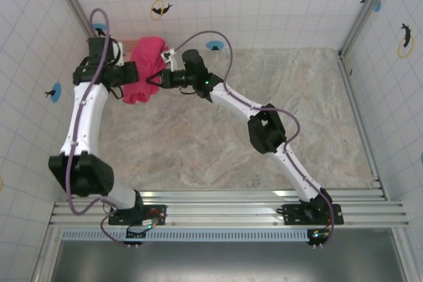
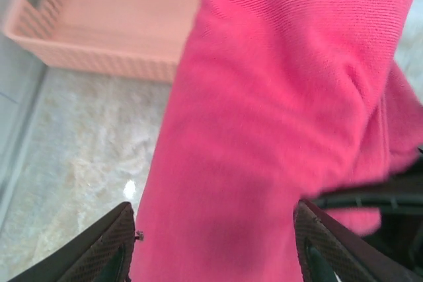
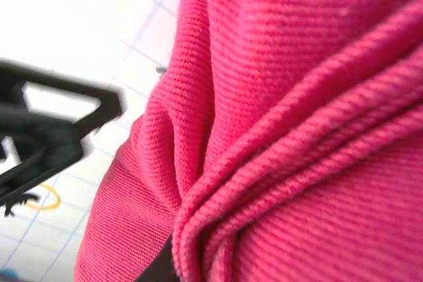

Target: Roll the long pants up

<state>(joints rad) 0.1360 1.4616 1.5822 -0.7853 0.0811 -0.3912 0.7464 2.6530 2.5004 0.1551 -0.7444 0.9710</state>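
Observation:
The long pants (image 1: 147, 67) are a bunched, bright pink-red bundle held up at the far left back of the table between both grippers. My left gripper (image 1: 134, 74) meets the bundle from the left. In the left wrist view its jaws stand wide apart and the cloth (image 2: 277, 130) spans the whole gap between the two fingers (image 2: 112, 249). My right gripper (image 1: 157, 78) comes in from the right and is shut on the cloth. In the right wrist view gathered folds of the pants (image 3: 297, 130) run into the jaws and hide the fingers.
A pale pink lattice basket (image 2: 99, 24) stands on the marble tabletop (image 2: 73, 163) just beyond the bundle, close to the left wall. Tiled walls enclose the table (image 1: 264, 97) on the left, back and right.

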